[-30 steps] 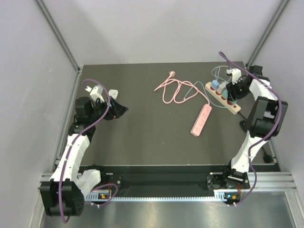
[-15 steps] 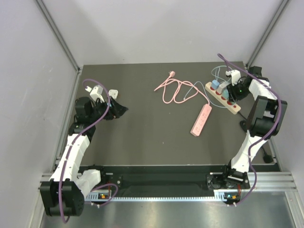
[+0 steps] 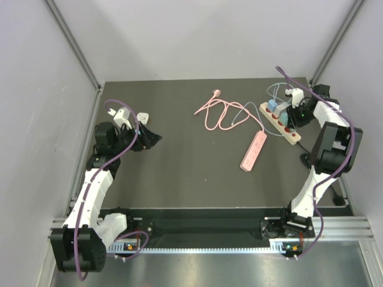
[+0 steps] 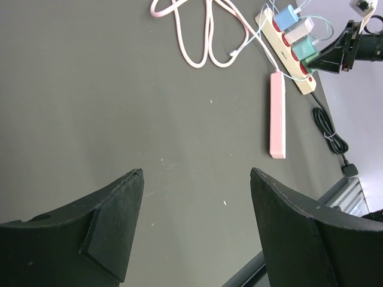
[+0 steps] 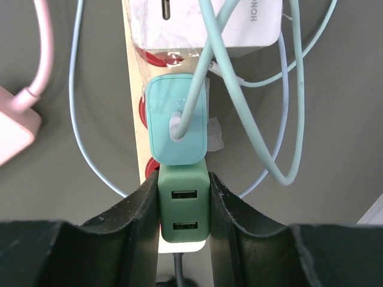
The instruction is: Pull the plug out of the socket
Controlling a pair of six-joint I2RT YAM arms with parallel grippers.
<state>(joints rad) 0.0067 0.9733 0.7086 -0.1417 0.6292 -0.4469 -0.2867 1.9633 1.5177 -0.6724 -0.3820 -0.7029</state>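
The socket is a cream power strip with red outlets, lying at the table's far right. Several plugs stand in it: a white charger, a teal plug and a dark green USB plug. My right gripper is shut on the green plug, one finger pressed against each of its sides; the plug still sits in the strip. From the left wrist view the same grip shows at the strip's near end. My left gripper hangs open over bare table at the left, holding nothing.
A pink power strip lies left of the socket, its pink cable looped toward the table's middle. Thin teal and blue cables curl around the plugs. A small white adaptor sits near the left gripper.
The right jaws have closed from partly open onto the green plug. The left arm has not moved.
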